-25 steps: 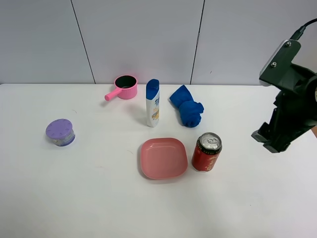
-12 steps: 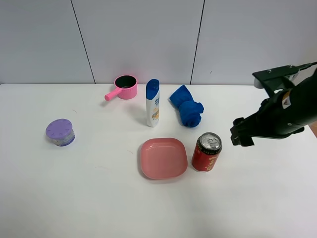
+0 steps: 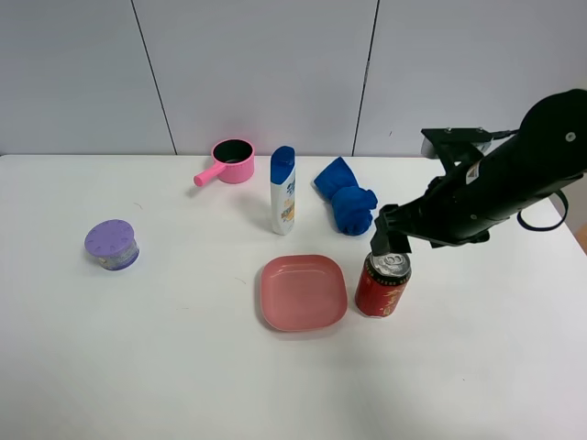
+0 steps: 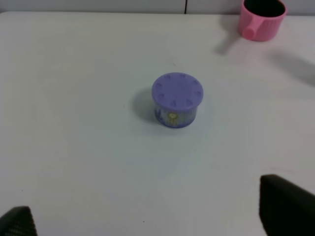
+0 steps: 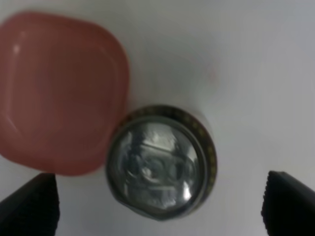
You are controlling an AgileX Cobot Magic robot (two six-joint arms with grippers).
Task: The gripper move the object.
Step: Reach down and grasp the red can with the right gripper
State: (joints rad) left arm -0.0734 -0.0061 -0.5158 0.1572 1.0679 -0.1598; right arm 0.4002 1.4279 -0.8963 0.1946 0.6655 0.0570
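Observation:
The red can (image 3: 382, 286) with gold markings and a silver pull-tab top stands upright on the white table, just right of a pink plate (image 3: 303, 291). My right gripper (image 3: 389, 238) hangs open right above the can's top. In the right wrist view the can's silver top (image 5: 162, 167) lies between the two dark fingertips of the right gripper (image 5: 160, 199), which stand wide apart and do not touch it. My left gripper (image 4: 152, 216) is open and empty over bare table; it does not show in the exterior view.
A white blue-capped bottle (image 3: 282, 190), a blue cloth (image 3: 347, 206) and a pink pot (image 3: 231, 161) stand behind the can. A purple lidded tub (image 3: 112, 244) sits at the left, also in the left wrist view (image 4: 177, 100). The plate (image 5: 54, 93) lies just short of the can's side.
My right arm has swung in from the right edge, leftward and down, and its gripper now sits over the can. The can and other objects have not moved.

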